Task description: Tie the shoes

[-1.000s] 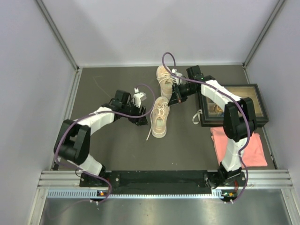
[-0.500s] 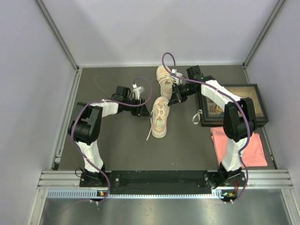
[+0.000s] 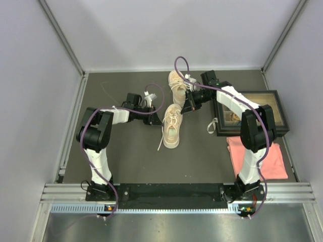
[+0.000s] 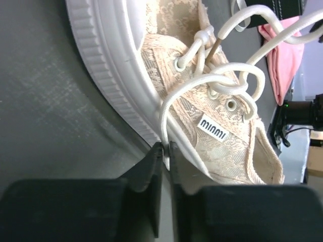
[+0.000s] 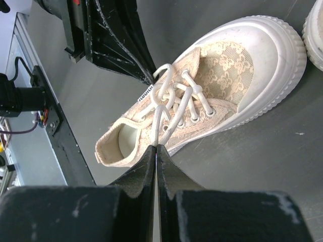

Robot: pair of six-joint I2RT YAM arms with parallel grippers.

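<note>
A shoe (image 3: 171, 132) lies between both jaws, the left jaws pinching a lace strand (image 4: 161, 118) at their tips, the right jaws pinching another lace strand (image 5: 160, 121).

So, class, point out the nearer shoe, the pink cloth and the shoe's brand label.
nearer shoe (image 3: 171, 126): top external view, middle of its laced upper.
pink cloth (image 3: 277, 161): top external view, bare right part.
brand label (image 4: 212, 129): left wrist view, its lettering.
</note>
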